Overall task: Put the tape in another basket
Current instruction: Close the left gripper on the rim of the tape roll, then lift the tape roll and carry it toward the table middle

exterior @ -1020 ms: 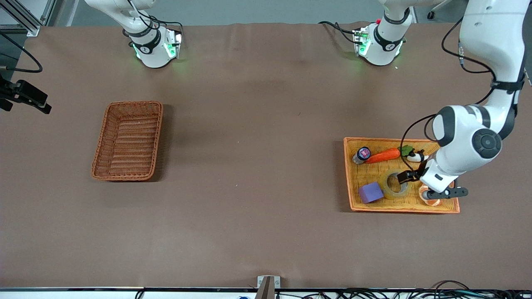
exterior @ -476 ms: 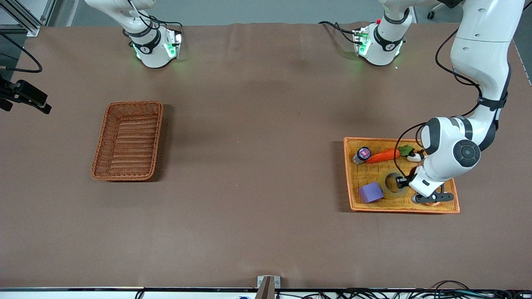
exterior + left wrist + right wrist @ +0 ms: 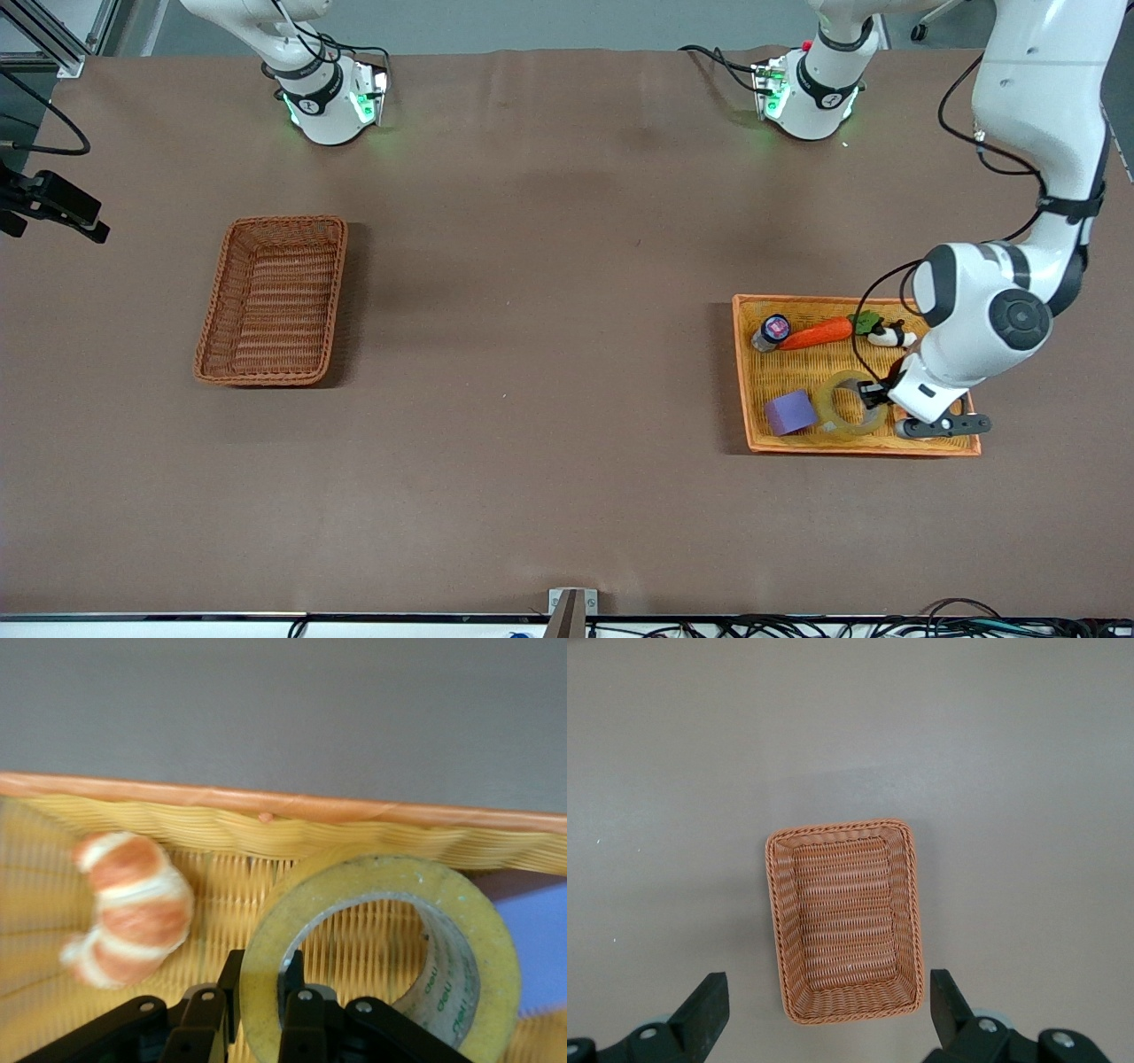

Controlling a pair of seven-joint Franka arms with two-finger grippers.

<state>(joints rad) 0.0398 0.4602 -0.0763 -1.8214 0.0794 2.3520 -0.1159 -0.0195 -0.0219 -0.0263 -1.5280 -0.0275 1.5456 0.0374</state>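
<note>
In the orange-yellow basket (image 3: 753, 372), I'm pinching the tape (image 3: 846, 408) wall with the left hand (image 3: 871, 392), fingers clamped either side, roll beside the purple block (image 3: 790, 413). I'm holding the right hand (image 3: 824, 1010) wide open, waiting above the reddish-brown basket (image 3: 273, 299).

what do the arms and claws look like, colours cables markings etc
Both arms are glossy white with dark grey joint caps and black bands; green lights glow at the bases. A black cable loops along the left arm. The left claw and right claw have black fingers.
</note>
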